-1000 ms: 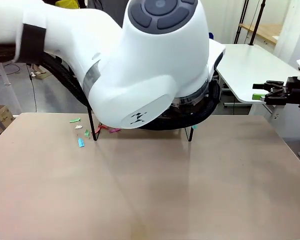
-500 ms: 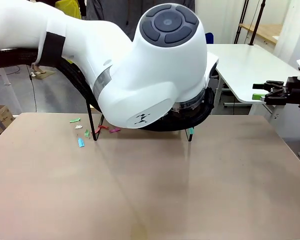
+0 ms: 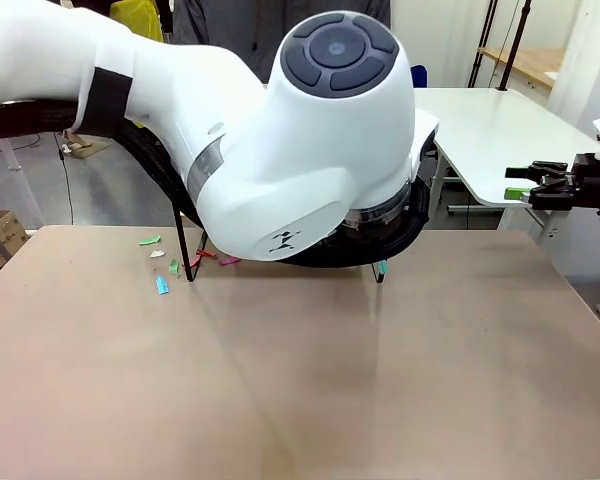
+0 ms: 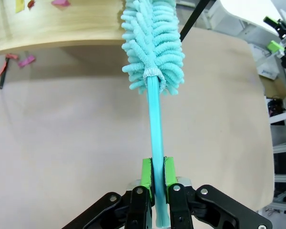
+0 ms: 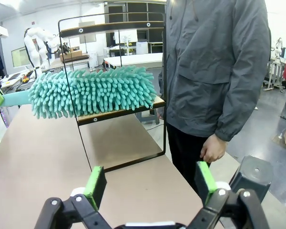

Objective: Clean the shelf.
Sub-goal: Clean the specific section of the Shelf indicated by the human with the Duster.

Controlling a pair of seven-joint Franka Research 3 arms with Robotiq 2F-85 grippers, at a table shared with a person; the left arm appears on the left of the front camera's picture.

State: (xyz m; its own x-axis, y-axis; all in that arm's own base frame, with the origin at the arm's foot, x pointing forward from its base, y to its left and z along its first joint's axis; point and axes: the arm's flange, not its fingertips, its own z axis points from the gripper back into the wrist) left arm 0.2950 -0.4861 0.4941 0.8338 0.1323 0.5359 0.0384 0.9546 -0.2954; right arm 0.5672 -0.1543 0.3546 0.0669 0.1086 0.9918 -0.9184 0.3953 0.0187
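My left gripper [image 4: 156,169] is shut on the handle of a teal fluffy duster [image 4: 155,43]. The duster's head lies across the lower wooden board of the shelf [image 4: 52,26], where yellow, red and pink paper scraps [image 4: 59,3] rest. In the front view the left arm's white wrist hides most of the shelf [image 3: 187,262]; just its black legs show. My right gripper [image 3: 535,185] hangs open off the table's right side. Seen from the right wrist, the duster [image 5: 93,90] lies on the shelf [image 5: 119,112] beyond the spread green pads [image 5: 96,183].
Coloured paper scraps [image 3: 160,262] lie on the tan table [image 3: 300,380] by the shelf's left leg, with pink ones [image 4: 26,61] beneath the board. A person in a grey jacket [image 5: 214,71] stands beside the shelf. A white table [image 3: 500,130] stands behind right.
The left arm's wrist has shifted a little to the right and turned, uncovering more of the shelf's left leg. The right gripper has stayed where it was.
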